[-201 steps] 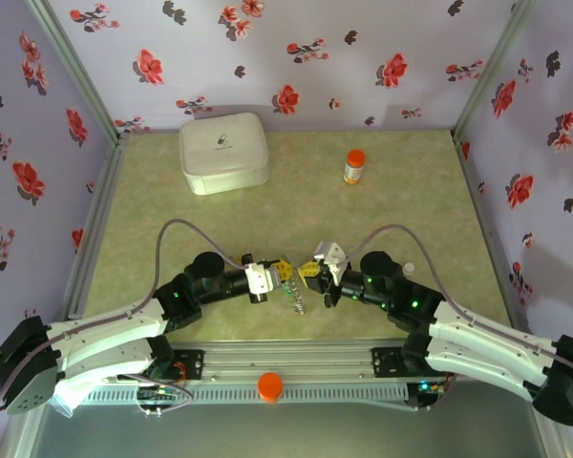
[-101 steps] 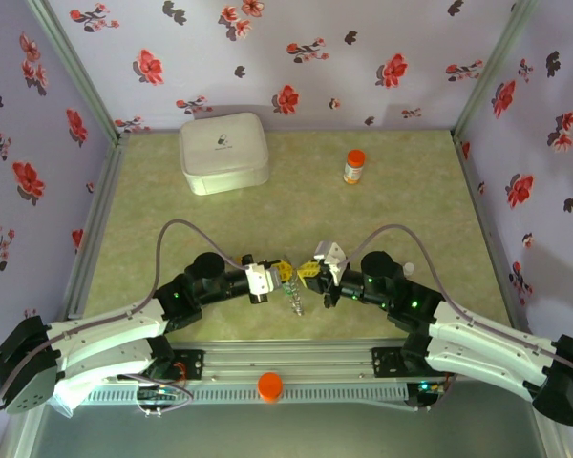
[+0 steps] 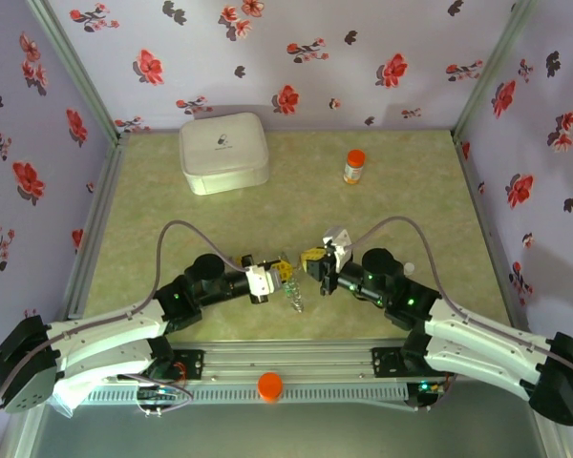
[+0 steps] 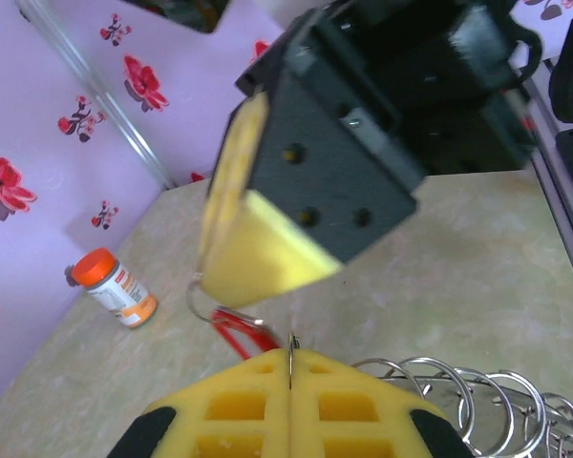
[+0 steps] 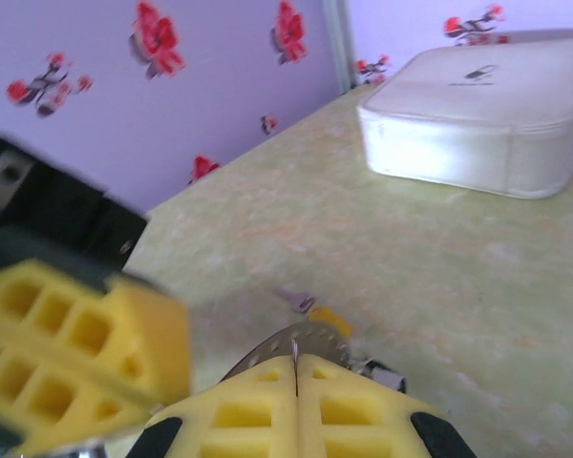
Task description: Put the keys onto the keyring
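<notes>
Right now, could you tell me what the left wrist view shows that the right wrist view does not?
Of the two, the left wrist view alone has the orange-capped bottle, a red key head and a string of silver rings. The right wrist view alone has the white case, a yellow key head and a curved grey band. Both share the green tabletop, the flowered wall, and the left fingers and right fingers, each pair shut at the bottom of its own view and close ahead in the other's.
</notes>
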### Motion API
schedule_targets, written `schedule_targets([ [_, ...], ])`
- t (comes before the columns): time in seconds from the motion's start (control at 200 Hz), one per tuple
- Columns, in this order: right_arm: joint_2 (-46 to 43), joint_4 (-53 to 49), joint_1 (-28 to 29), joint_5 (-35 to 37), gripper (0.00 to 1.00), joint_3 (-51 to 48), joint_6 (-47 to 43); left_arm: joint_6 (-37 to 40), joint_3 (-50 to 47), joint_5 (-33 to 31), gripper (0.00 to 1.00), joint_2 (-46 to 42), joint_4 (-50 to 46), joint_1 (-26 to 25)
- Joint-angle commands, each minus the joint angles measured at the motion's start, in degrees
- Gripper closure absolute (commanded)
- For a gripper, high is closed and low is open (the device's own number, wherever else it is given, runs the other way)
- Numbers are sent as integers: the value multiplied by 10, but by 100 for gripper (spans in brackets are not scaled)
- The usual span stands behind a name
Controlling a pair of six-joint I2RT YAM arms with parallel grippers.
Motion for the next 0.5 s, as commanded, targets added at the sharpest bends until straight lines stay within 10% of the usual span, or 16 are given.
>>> schedule_targets([
  [0.0, 4, 42, -4, 44, 100, -4, 63, 27, -7, 6, 100, -13, 64, -5],
  [0.495, -12, 67, -4, -9, 100, -26, 52, -103, 11, -149, 100, 24, 112, -29],
])
